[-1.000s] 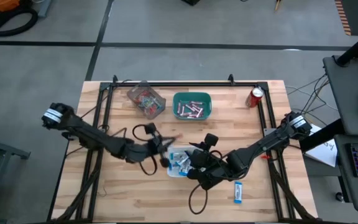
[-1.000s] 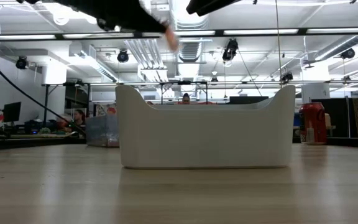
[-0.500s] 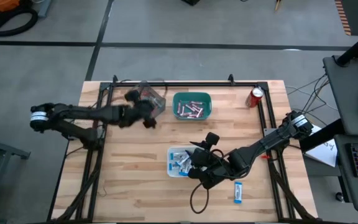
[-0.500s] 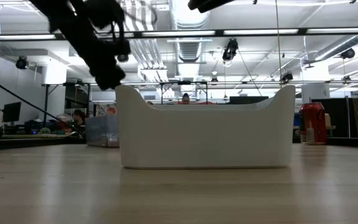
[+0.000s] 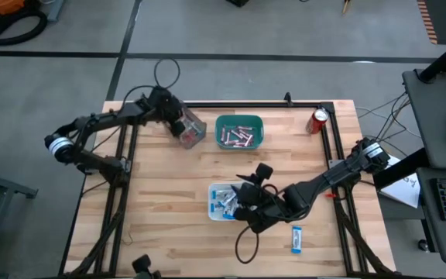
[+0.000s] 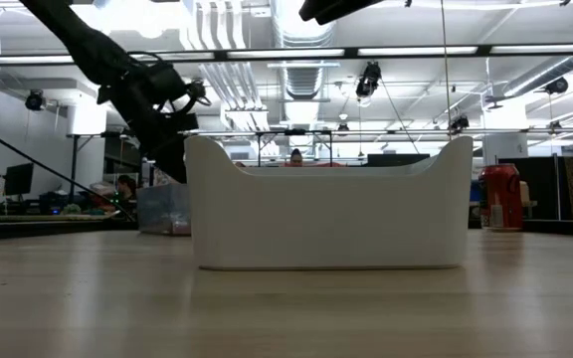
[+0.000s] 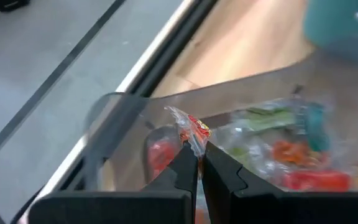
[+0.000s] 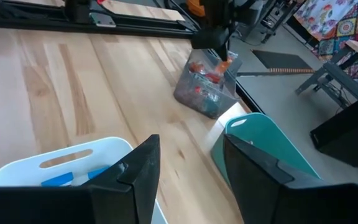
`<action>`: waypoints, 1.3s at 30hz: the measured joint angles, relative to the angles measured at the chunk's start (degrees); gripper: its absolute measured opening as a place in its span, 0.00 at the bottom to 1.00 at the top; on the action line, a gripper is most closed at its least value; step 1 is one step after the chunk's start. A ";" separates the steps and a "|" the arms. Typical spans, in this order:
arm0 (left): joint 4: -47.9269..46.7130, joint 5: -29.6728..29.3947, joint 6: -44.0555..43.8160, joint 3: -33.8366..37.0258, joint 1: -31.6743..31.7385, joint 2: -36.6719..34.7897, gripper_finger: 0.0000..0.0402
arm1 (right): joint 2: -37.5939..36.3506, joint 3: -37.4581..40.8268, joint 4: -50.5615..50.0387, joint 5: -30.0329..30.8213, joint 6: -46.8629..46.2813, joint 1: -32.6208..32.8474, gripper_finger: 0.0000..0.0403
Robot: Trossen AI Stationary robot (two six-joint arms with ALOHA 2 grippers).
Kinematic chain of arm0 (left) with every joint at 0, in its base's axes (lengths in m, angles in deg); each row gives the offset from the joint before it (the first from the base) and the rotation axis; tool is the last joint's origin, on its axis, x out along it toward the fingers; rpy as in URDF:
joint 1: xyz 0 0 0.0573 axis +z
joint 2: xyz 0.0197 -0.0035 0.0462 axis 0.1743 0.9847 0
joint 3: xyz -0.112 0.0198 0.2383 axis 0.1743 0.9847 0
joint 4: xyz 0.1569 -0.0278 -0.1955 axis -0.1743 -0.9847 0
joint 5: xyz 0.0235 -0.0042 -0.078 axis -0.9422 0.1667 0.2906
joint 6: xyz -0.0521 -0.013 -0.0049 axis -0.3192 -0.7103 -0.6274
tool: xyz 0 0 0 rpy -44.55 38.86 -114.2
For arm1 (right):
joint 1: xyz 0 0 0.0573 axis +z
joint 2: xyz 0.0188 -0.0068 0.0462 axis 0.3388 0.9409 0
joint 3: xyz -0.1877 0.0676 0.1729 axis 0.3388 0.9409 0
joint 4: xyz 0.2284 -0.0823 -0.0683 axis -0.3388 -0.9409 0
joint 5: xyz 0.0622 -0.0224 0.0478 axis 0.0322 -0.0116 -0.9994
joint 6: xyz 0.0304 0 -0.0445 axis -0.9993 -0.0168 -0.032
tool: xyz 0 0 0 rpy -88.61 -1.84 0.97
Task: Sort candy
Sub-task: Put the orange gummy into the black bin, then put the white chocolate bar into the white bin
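At eleven o'clock on the desk (image 5: 161, 186), the left gripper (image 7: 194, 163) pinches a red-orange wrapped candy (image 7: 192, 130) above the clear plastic bin (image 7: 253, 118); released off-centre, it could land outside. The right gripper (image 8: 188, 163) waits partly open.

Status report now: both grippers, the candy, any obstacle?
Left gripper shut on red-wrapped candy above clear bin. Right gripper open over white bin. No obstacle visible.

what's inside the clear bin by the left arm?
Clear bin holds red-orange wrapped candy. Left end effector, pinching one red piece, hangs over it. The bottom layer is covered.
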 joint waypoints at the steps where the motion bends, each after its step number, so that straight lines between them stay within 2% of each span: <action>1: 0.18 -0.02 0.18 -0.25 0.66 0.37 0.00 | 0.00 0.00 -0.03 0.00 0.00 -0.14 0.41; 7: 0.27 0.20 1.19 -0.70 1.39 1.10 0.07 | 0.00 0.00 -0.14 -0.74 -0.61 -0.53 0.42; 12: 0.26 0.25 1.13 -0.70 1.39 0.89 0.16 | -0.28 0.00 -0.25 -4.97 -0.68 -0.88 0.43; 19: -1.88 2.20 -3.76 -0.70 0.32 -0.92 0.23 | -0.40 0.00 -0.51 -7.82 -1.05 -1.02 0.43; 23: -2.48 5.49 -7.12 0.94 -3.10 -3.69 0.24 | -1.15 -0.02 -3.50 -17.85 -5.89 -1.31 0.43; 28: 0.19 4.93 -10.19 5.74 -11.33 -9.94 0.22 | -1.27 -0.07 -9.52 -31.80 -15.50 -1.39 0.42; 30: 0.88 2.12 -11.15 7.33 -14.94 -13.18 0.21 | -1.27 -0.07 -11.62 -37.01 -19.22 -1.39 0.41; 34: 1.03 -9.56 -12.95 9.29 -22.12 -20.08 0.20 | -1.27 -0.07 -17.23 -47.53 -25.80 -1.36 0.39; 39: 1.43 -11.43 -16.71 10.52 -30.70 -27.33 0.20 | -1.27 -0.07 -27.06 -55.49 -33.20 -0.82 0.39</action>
